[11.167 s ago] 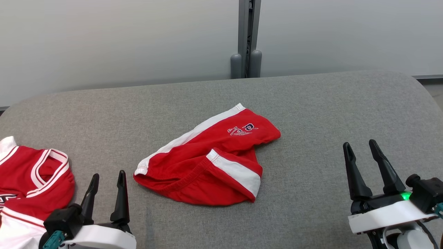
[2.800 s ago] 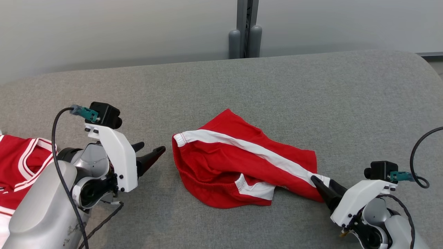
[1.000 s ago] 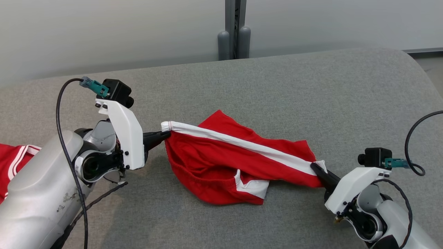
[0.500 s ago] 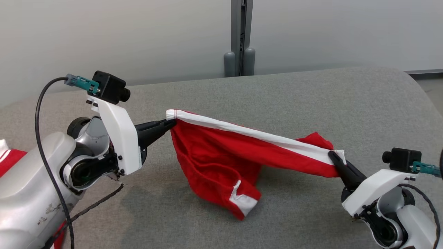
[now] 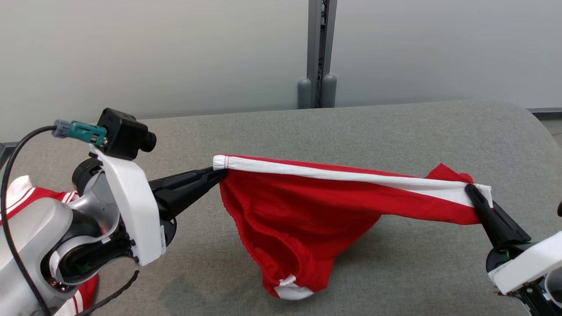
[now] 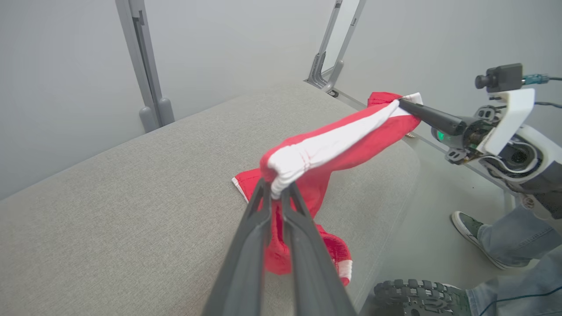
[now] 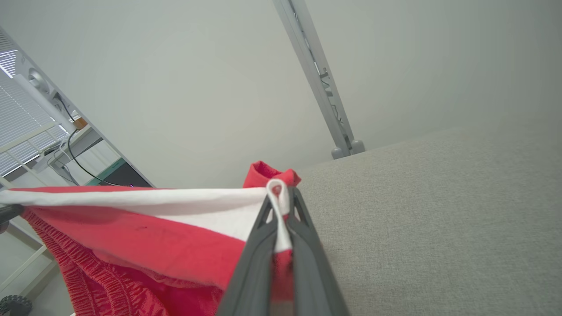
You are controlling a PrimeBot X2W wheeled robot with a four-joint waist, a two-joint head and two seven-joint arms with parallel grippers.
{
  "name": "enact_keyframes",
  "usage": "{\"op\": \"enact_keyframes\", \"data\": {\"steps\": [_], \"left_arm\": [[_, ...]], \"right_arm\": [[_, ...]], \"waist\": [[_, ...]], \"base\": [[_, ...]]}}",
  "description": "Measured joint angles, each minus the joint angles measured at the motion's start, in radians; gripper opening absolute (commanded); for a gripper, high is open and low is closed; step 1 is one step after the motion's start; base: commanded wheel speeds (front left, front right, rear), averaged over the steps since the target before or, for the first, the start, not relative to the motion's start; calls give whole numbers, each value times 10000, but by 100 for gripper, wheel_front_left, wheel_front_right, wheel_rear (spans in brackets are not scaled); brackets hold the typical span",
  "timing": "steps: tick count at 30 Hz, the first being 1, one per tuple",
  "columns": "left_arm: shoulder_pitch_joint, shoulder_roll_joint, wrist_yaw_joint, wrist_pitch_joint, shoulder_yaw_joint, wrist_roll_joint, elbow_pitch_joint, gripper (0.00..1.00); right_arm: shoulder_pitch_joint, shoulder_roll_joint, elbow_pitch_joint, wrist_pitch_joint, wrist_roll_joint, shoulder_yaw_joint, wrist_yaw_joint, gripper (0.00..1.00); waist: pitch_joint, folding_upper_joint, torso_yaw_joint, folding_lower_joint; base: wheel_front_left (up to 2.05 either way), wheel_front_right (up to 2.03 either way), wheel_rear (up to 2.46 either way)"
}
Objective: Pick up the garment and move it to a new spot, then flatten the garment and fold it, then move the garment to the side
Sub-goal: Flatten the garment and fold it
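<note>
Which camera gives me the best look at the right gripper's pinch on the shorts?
Right wrist view: the right gripper is close up, shut on the white-band corner of the shorts. Head view shows the pinch from the side; left wrist view shows it small and distant.

Grey upholstered surface (image 5: pixel 395 131) fronts pale wall (image 5: pixel 153 52) with metal post (image 5: pixel 315 44).

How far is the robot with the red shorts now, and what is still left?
Done: the left gripper and right gripper are each shut on one end of the white stripe of the shorts, which hang between them over the grey surface. In hand: carrying them to a new spot. Left: flattening, folding, moving aside.
</note>
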Motion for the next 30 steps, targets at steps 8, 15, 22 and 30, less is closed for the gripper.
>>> {"op": "enact_keyframes", "data": {"steps": [8,15,22,30], "left_arm": [[70,366,422,324,-29,240,-667,0],[-1725,-75,150,1139,-291,1131,965,0],[-5300,-1057,-341,1064,-280,2754,4015,0],[-9682,-2021,-489,-1595,-1012,5373,6684,0]], "right_arm": [[259,637,-1900,1555,-656,-884,-4,0],[-2459,884,-1246,2105,-301,-234,-10,0],[-7296,270,961,1438,-420,719,-10,0],[-12851,157,3812,-1007,-474,1342,2,0]], "waist": [[375,0,98,0],[1388,0,-17,0],[3093,0,-253,0],[5292,0,-589,-1]], "base": [[0,0,0],[0,0,0],[0,0,0],[0,0,0]]}}
